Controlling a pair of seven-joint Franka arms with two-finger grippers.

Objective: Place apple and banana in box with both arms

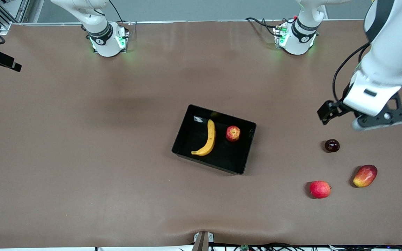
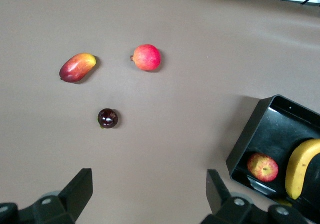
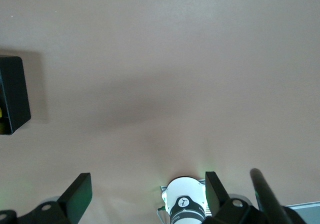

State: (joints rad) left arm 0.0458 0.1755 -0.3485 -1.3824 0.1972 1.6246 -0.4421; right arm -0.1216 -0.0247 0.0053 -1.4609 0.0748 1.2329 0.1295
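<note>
Nearest the front camera, toward the left arm's end of the table (image 1: 82, 174), lie 2 loose fruits: a plain red round fruit (image 1: 320, 189) and, beside it and a little farther from the camera, an oval red-yellow mango (image 1: 365, 175). Farther from the camera than these 2 sits a small dark round fruit (image 1: 332, 145), well apart from the rest. Near the middle of the table is the black box (image 1: 181, 139), set at a slight angle, and both task fruits are inside it: the banana (image 1: 207, 138) lies lengthwise along the part of the box toward the right arm's end, and the apple (image 1: 233, 133) sits just beside it, toward the left arm's end, not touching it. The left gripper (image 2: 149, 194) hangs in the air over bare table near the dark fruit, its 2 fingers (image 2: 80, 189) spread wide with nothing between them. The right gripper (image 3: 148, 194) is up over bare table close to its own base (image 1: 108, 42), fingers likewise spread wide and holding nothing, with 1 corner of the box showing in its wrist view
</note>
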